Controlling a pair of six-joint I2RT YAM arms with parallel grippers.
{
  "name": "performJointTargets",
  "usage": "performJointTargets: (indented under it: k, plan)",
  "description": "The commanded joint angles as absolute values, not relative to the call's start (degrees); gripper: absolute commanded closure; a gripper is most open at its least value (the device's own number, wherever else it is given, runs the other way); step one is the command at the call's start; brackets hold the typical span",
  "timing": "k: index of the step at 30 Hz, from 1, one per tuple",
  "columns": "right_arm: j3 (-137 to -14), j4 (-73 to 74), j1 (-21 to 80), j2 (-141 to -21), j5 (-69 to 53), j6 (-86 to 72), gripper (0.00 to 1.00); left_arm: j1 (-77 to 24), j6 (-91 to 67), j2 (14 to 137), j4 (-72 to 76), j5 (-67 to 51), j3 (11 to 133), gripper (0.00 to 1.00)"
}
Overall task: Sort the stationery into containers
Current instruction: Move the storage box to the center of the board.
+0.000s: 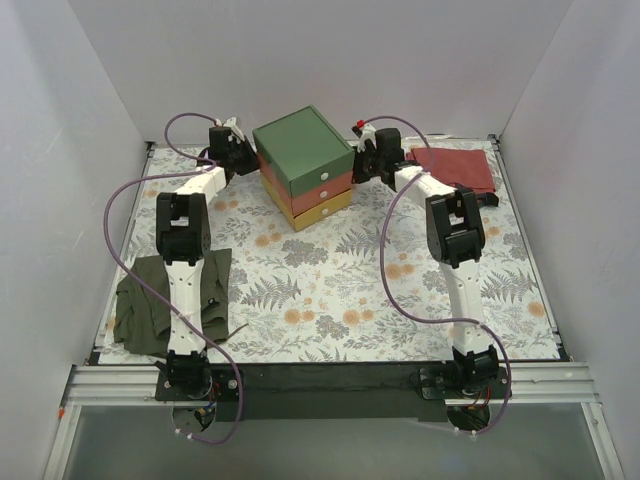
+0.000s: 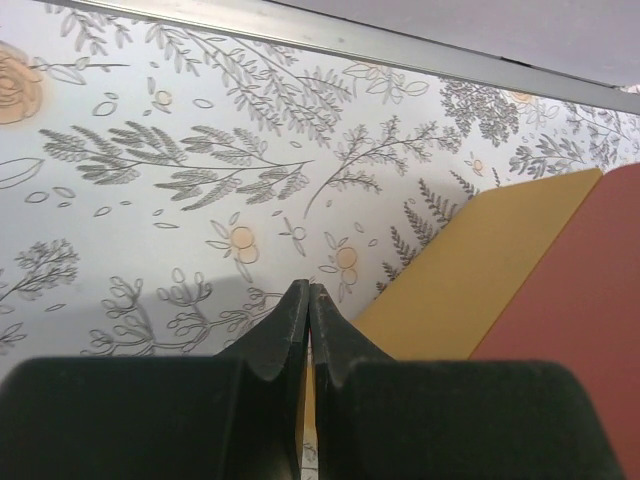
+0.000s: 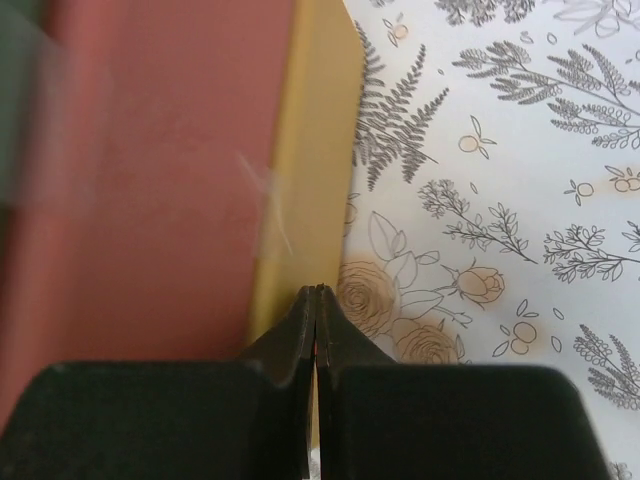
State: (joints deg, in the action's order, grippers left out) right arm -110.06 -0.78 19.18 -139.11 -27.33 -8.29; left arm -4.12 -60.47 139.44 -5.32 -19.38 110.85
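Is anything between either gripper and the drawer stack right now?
Nothing visible is. The left gripper, shut, sits close beside the left side of the drawer stack. The right gripper, also shut, sits close beside its right side. Only the mat shows between.

3 drawers (image 1: 322, 192), 2 cloths (image 1: 140, 310), apparently 2 cables (image 1: 120, 215).

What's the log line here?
left gripper: shut, empty, left of drawer stack | right gripper: shut, empty, right of it | drawer stack: closed | stationery: none visible
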Motion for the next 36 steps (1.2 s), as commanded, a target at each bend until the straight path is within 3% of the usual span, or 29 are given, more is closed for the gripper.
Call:
performJointTargets:
  k: [1, 17, 21, 23, 24, 25, 26, 27, 32, 36]
  plan:
    - [-108.90, -1.41, 20.30, -132.10, -31.64, -10.63, 0.99, -6.94, -61.35, 140.18, -2.64, -23.03, 113.03, 1.00]
    - [-97.03, 1.32, 23.03, -122.96, -28.39, -10.11, 0.99, -8.53, -61.35, 146.51, 1.41, -19.87, 120.24, 1.00]
    - [-97.21, 2.19, 22.42, -122.00, -25.76, -10.02, 0.99, -7.91, -62.22, 144.41, 0.35, -13.57, 119.36, 1.00]
    - [-97.21, 3.51, 21.19, -121.38, -24.01, -9.23, 0.98, -6.95, -62.66, 141.70, -2.37, -9.17, 118.48, 0.91]
    - [-97.12, 4.21, 20.57, -120.25, -22.78, -9.05, 0.49, -6.51, -61.97, 140.64, -3.07, -4.70, 118.39, 0.80]
    - [-96.86, 5.18, 19.09, -119.63, -21.81, -8.62, 0.18, -6.07, -61.79, 139.32, -3.95, -1.09, 117.43, 0.50]
    - [-96.07, 5.45, 18.12, -118.92, -21.45, -7.48, 0.02, -5.02, -61.35, 136.78, -3.87, 2.25, 116.55, 0.36]
    - [-95.63, 5.97, 17.06, -117.70, -21.27, -6.69, 0.02, -4.49, -60.04, 135.45, -3.87, 4.03, 116.11, 0.31]
    - [-95.79, 12.45, 12.66, -115.49, -5.33, -3.35, 0.02, -0.45, -55.90, 128.86, -3.34, 4.75, 109.36, 0.28]
    - [-91.95, 12.74, 10.37, -111.90, -2.73, -0.27, 0.02, -0.09, -53.27, 124.81, -2.03, 0.09, 103.54, 0.27]
